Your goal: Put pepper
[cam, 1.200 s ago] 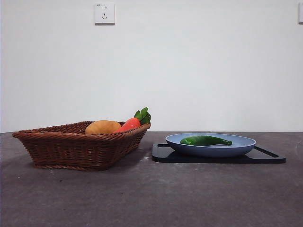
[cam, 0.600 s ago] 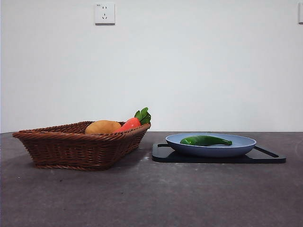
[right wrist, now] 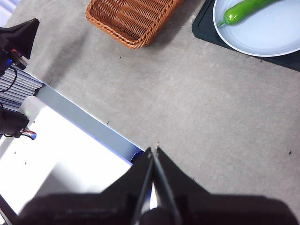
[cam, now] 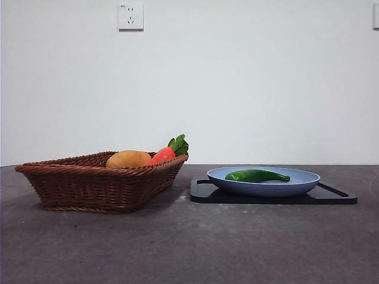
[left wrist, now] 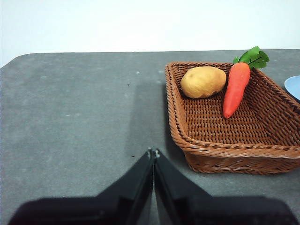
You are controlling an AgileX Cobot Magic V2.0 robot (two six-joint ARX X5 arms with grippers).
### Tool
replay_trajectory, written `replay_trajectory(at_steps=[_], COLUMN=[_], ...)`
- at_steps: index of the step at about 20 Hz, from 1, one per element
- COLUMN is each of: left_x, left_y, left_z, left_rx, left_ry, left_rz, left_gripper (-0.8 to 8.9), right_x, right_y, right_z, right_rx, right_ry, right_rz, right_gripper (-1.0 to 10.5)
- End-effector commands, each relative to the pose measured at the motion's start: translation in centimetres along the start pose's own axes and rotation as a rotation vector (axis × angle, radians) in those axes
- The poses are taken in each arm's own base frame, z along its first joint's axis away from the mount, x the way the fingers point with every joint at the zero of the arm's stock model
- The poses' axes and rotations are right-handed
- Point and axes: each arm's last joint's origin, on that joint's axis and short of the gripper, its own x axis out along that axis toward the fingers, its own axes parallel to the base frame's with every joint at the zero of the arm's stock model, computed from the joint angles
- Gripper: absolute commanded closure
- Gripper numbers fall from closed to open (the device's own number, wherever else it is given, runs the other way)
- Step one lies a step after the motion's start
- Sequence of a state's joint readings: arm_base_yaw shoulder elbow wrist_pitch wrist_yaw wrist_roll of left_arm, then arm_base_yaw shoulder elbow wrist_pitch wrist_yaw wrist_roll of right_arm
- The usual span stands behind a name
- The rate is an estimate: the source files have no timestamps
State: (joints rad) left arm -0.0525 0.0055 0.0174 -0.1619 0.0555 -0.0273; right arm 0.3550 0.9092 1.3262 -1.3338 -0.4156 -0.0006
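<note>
The glossy green pepper (cam: 257, 176) lies on the blue plate (cam: 302, 184), which rests on a black tray (cam: 204, 192) at the right of the table. It also shows in the right wrist view (right wrist: 246, 10), lying on the plate (right wrist: 276, 35). My left gripper (left wrist: 153, 153) is shut and empty, low over the bare table beside the wicker basket (left wrist: 225, 152). My right gripper (right wrist: 153, 150) is shut and empty, high above the table's near edge, well away from the plate. Neither gripper shows in the front view.
The brown wicker basket (cam: 89, 186) stands left of the tray and holds a tan potato-like lump (cam: 128, 158) and an orange-red carrot (cam: 163, 154) with green leaves. A white and blue stand (right wrist: 70, 150) and cables lie off the table's edge in the right wrist view.
</note>
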Motion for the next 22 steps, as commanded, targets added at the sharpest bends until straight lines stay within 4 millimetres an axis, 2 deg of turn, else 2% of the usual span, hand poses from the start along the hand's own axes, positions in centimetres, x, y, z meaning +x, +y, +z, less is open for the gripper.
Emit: replay_trajectory(at_steps=[1, 4, 5, 9, 11, 13, 17, 22], left_x=[0.1, 0.1, 0.1, 0.1, 0.1, 0.1, 0.1, 0.1], left_y=[0.0, 0.0, 0.0, 0.0, 0.0, 0.0, 0.0, 0.0], left_z=[-0.2, -0.2, -0.2, -0.2, -0.2, -0.2, -0.2, -0.2], left_rx=[-0.006, -0.006, -0.006, -0.006, -0.006, -0.006, -0.006, -0.006], left_ry=[-0.005, -0.005, -0.005, -0.005, -0.005, -0.005, -0.005, -0.005], left_rz=[0.002, 0.002, 0.002, 0.002, 0.002, 0.002, 0.002, 0.002], left_gripper=[8.06, 8.06, 8.06, 8.06, 8.06, 8.06, 8.06, 8.06], right_x=[-0.3, -0.3, -0.5, -2.8, -2.7, -1.5, 2.7, 6.7], right_y=[0.2, 0.2, 0.1, -0.1, -0.7, -1.8, -4.5, -6.6], right_z=[0.4, 0.4, 0.4, 0.2, -1.1, -2.9, -6.8, -10.1], right_rx=[-0.022, -0.027, -0.078, -0.162, -0.155, -0.169, -0.172, -0.138], right_ry=[-0.018, -0.02, -0.049, -0.376, -0.523, -0.635, -0.814, -0.89], right_rz=[0.002, 0.002, -0.022, -0.126, -0.18, -0.25, -0.434, -0.484], right_gripper=[9.4, 9.4, 9.4, 9.4, 9.4, 9.4, 9.4, 9.4])
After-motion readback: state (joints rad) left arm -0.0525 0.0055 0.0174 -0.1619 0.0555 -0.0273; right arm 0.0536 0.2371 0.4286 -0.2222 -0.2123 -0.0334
